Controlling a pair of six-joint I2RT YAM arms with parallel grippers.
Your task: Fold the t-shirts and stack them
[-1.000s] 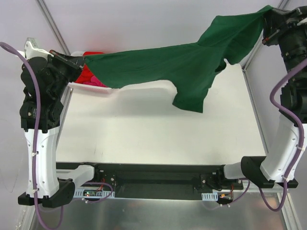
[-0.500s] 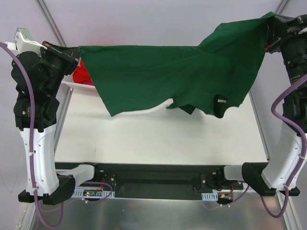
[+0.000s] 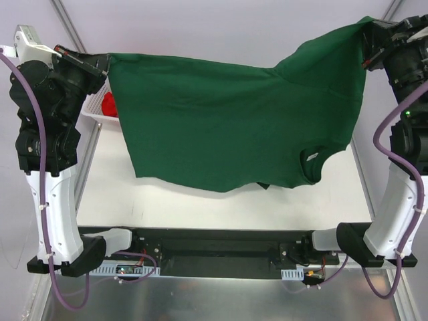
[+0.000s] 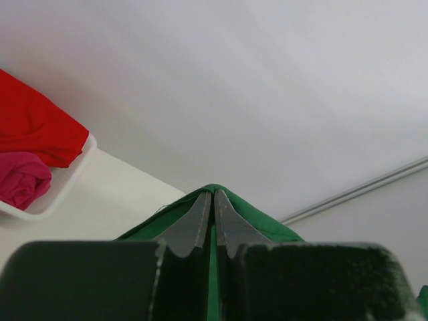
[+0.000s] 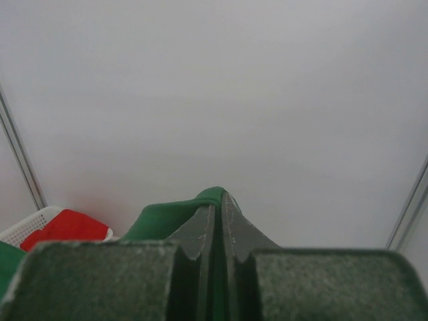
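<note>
A large dark green t-shirt hangs spread in the air between both arms, above the white table. My left gripper is shut on its upper left corner; green cloth wraps its closed tips. My right gripper is shut on the upper right corner, with cloth draped over its tips. The shirt's lower hem hangs just over the table's near part. A red t-shirt and a pink one lie bunched in the basket.
A white lattice basket stands at the table's far left corner, mostly hidden behind the green cloth. Metal frame posts rise at the back corners. The arm bases sit along the near edge.
The left arm has lifted its corner of the green t-shirt; the shirt went from a twisted drape to a wide flat sheet, its hem dropping toward the near edge.
</note>
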